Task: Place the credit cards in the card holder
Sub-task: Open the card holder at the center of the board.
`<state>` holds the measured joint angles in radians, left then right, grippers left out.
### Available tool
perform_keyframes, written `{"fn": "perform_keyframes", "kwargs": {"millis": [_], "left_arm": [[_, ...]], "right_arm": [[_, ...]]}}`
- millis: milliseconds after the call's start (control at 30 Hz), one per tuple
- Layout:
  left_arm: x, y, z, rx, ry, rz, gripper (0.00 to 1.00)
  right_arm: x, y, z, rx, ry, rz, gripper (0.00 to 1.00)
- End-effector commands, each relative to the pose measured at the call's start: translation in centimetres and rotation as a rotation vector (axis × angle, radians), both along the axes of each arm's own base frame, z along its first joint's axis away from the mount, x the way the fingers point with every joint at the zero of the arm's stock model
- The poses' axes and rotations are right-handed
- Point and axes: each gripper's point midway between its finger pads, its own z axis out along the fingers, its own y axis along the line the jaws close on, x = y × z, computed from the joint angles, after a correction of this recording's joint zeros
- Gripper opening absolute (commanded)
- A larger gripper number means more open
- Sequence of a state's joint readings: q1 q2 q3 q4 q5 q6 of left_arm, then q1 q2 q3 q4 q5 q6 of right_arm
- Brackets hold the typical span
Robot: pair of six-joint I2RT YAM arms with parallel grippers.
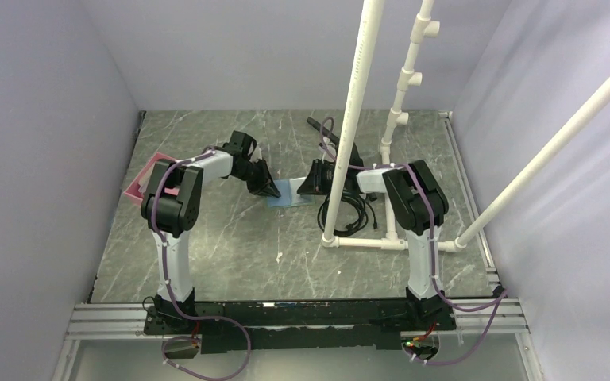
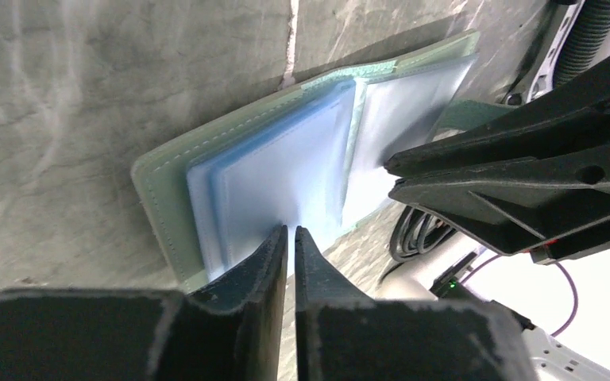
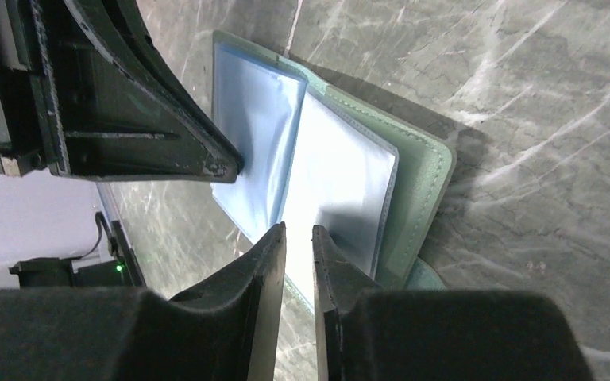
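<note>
Open card holder (image 1: 287, 194) lies flat on table (image 1: 230, 262) btwn both arms, pale blue sleeves facing up. L gripper (image 2: 291, 230) is nearly closed, only a slit, tips just over one blue sleeve, nothing between them. R gripper (image 3: 298, 228) is slightly open over the opposite sleeve. Pink tray (image 1: 139, 184) sits well apart, far left.

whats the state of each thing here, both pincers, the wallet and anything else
card holder: open, lying flat, pale blue sleeves up, no card seen inside
left pincer: nearly shut, over a sleeve, pinching nothing
right pincer: slightly open, over the opposite sleeve, pinching nothing
pink tray: lying flat, partly hidden
black cable: loosely coiled
</note>
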<state>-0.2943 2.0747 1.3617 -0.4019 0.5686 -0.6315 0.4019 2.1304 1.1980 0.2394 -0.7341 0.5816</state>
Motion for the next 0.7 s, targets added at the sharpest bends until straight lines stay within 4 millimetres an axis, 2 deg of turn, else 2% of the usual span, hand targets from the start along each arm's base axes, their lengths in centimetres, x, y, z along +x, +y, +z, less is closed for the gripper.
{"fn": "perform_keyframes", "kwargs": {"millis": [0, 200, 300, 467, 567, 667], "left_arm": [[0.9, 2.1, 0.8, 0.107, -0.044, 0.002, 0.18], [0.9, 0.4, 3.8, -0.013, -0.074, -0.024, 0.28], [0.9, -0.7, 5.6, -0.097, -0.085, -0.043, 0.30], [1.5, -1.6, 8.1, -0.168, -0.133, -0.043, 0.34], [1.8, -1.4, 7.3, -0.146, -0.115, -0.033, 0.31], [1.7, -0.7, 4.7, -0.098, -0.074, 0.001, 0.31]], "right_arm": [[-0.3, 0.8, 3.0, -0.005, -0.096, 0.049, 0.22], [-0.9, 1.7, 6.3, 0.019, -0.173, 0.078, 0.24], [-0.8, 2.2, 7.6, 0.043, -0.193, 0.082, 0.25], [-0.5, 3.0, 8.2, 0.081, -0.181, 0.100, 0.25], [-0.5, 2.9, 6.9, 0.072, -0.156, 0.092, 0.25], [-0.7, 2.4, 4.9, 0.054, -0.119, 0.077, 0.25]]}}
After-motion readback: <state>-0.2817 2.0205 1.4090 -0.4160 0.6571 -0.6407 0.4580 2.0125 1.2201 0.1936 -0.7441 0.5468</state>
